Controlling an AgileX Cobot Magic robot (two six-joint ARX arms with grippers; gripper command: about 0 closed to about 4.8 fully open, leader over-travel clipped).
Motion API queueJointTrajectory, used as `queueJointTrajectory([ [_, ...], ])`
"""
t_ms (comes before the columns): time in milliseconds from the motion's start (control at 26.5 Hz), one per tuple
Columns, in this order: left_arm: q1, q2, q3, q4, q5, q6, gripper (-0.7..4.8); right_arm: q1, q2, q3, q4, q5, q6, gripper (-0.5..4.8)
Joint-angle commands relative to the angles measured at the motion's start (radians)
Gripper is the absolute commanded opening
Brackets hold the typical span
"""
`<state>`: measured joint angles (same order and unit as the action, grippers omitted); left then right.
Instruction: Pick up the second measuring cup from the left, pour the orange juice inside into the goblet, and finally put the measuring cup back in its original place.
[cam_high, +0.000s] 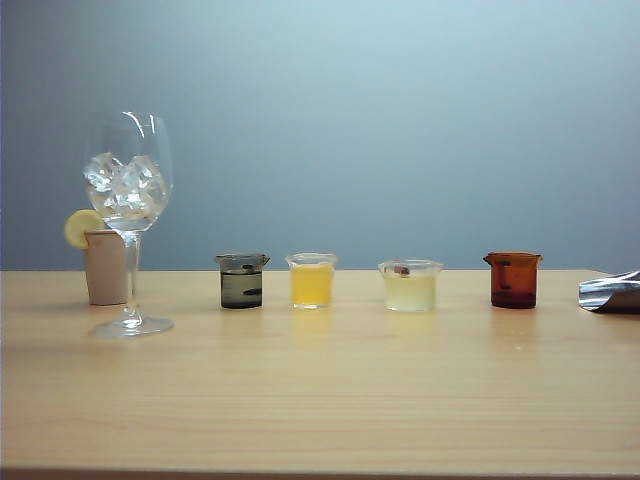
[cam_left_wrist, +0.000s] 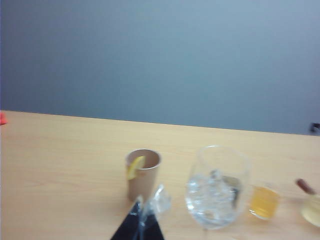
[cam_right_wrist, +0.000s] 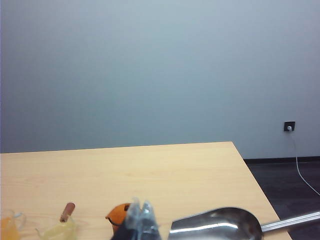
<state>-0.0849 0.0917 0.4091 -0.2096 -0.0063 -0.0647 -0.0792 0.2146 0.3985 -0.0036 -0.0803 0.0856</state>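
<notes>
The right gripper (cam_right_wrist: 140, 214) is pressed together, holding nothing, hanging near the table's (cam_high: 320, 400) right end. The left gripper (cam_left_wrist: 147, 207) looks shut too (it's blurry), near the goblet (cam_high: 130, 200). The cup (cam_high: 311, 280) of juice (cam_high: 311, 286) waits untouched in the row across the middle of the table.

We are keeping both arms drawn back, neither one showing in the exterior view. Our left gripper (cam_left_wrist: 148, 206) is showing only its clear fingertips at the edge of its wrist view, pressed together and holding nothing. Our right gripper (cam_right_wrist: 140, 214) is sitting likewise, tips meeting, shut and empty, above the table.
</notes>
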Motion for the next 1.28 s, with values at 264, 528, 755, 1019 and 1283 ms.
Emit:
queueJointTrajectory([
  [264,0.0,0.227,0.223,-0.067,0.125,-0.007,-0.05,0.077,0.272,0.143,0.175,-0.072,-0.002,-0.03],
  [528,-0.002,0.388,0.333,-0.148,0.182,-0.046,-0.05,0.435,0.448,0.143,0.241,0.184,-0.019,-0.03],
  [755,-0.001,0.455,0.336,-0.191,0.305,-0.039,-0.05,0.674,0.649,0.142,0.336,0.301,-0.03,-0.02],
  [1019,-0.001,0.47,0.337,-0.201,0.345,-0.004,-0.05,0.766,0.896,0.143,0.573,0.211,0.055,-0.02],
  [1283,-0.006,0.47,0.337,-0.201,0.356,0.004,-0.05,0.804,1.159,0.146,0.822,0.294,0.042,-0.03],
])
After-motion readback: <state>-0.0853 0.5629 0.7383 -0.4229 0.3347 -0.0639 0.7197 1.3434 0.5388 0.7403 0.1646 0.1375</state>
